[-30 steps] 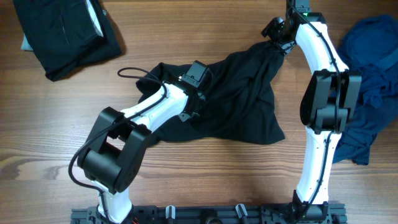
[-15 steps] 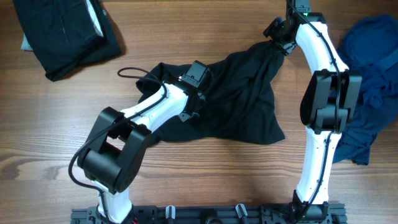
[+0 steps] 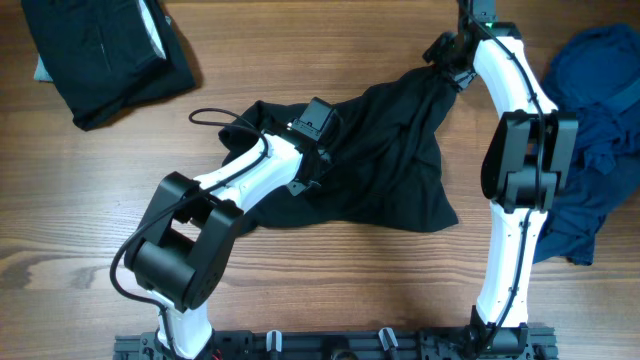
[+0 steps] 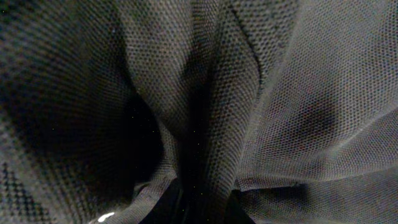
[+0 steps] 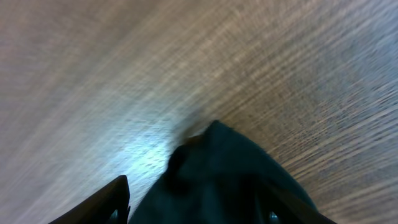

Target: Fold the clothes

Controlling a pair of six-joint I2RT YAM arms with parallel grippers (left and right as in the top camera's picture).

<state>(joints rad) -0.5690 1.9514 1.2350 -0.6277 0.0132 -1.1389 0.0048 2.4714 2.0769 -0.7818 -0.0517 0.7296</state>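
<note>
Mid-table, the left gripper [image 3: 312, 174] stands slightly open around a bunched fold of the crumpled plain black fabric shirt [image 3: 390, 150] lying across the brown wooden table [image 3: 100, 200]. At the shirt's far right corner the right gripper [image 3: 445, 52] straddles the tip, jaws wide, holding nothing. A shallow bite there could let the corner slip; a bunched pinch by the left may drag extra layers, twisting the cloth.
</note>
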